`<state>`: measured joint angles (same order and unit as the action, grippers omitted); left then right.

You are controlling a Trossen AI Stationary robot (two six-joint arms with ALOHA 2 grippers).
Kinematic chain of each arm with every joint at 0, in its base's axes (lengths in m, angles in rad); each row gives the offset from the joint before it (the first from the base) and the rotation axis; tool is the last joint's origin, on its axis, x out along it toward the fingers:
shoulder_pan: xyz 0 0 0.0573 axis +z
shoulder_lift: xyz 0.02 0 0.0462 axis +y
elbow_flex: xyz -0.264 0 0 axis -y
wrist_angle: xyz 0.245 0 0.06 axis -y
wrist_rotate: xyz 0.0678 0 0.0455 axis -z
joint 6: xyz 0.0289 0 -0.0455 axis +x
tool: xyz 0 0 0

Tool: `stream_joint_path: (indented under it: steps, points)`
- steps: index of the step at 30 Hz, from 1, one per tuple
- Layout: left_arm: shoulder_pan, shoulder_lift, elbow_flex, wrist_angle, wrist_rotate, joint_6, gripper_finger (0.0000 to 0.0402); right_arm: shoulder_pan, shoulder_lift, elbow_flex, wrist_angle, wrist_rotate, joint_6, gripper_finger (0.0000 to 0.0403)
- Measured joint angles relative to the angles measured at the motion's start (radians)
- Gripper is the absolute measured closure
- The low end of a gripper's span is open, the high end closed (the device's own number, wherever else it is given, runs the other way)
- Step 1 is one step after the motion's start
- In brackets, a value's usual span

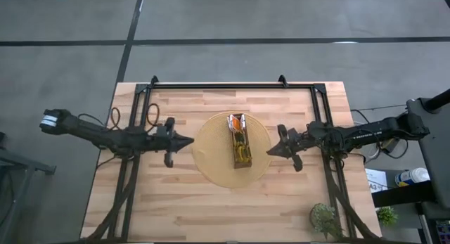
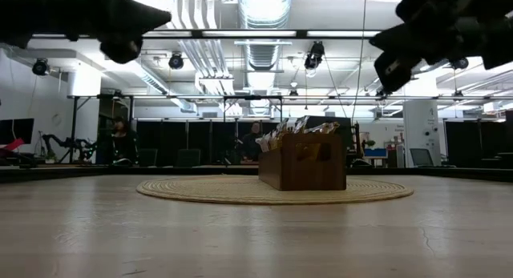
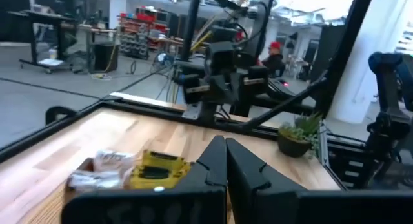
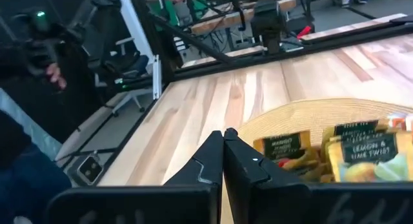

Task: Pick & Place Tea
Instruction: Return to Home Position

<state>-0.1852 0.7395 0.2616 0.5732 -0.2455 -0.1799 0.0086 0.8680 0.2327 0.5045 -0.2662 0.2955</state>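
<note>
Overhead, table-level, two wrist views; tea [image 1: 242, 151] shared.

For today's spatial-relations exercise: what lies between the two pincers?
High view: the round woven mat, bearing the wooden organizer of tea bags, lies between the left pincer and right pincer.

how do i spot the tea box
Find the light wooden table, then the round tan mat at its centre, between the left gripper and right gripper. The narrow dark-brown organizer on it is the only box, packed with tea sachets.
</note>
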Motion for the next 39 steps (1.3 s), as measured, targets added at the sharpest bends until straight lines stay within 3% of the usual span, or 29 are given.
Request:
stream_joint_path:
  steps: [7, 12, 20, 30, 34, 39]
  points:
    - [0.001, -0.204, -0.096, -0.029, -0.001, 0.025, 0.0401, 0.001, -0.134, -0.084, 0.0, -0.005, 0.022, 0.0394]
    - [0.0, -0.277, -0.154, -0.054, 0.065, 0.055, 0.0401, 0.0, -0.249, -0.146, 0.0, -0.005, -0.033, 0.0394]
    - [0.006, -0.322, -0.22, -0.054, 0.071, 0.047, 0.0401, 0.0, -0.404, -0.224, -0.03, -0.005, -0.011, 0.0394]
    - [0.045, -0.335, -0.253, -0.066, 0.115, -0.022, 0.0401, 0.0, -0.484, -0.224, -0.072, -0.013, -0.083, 0.0394]
    - [0.067, -0.348, -0.252, -0.102, 0.183, -0.012, 0.0401, 0.0, -0.511, -0.224, -0.121, -0.064, -0.081, 0.0394]
    - [0.089, -0.365, -0.252, -0.209, 0.185, 0.003, 0.0402, 0.0, -0.557, -0.224, -0.241, -0.072, -0.066, 0.0394]
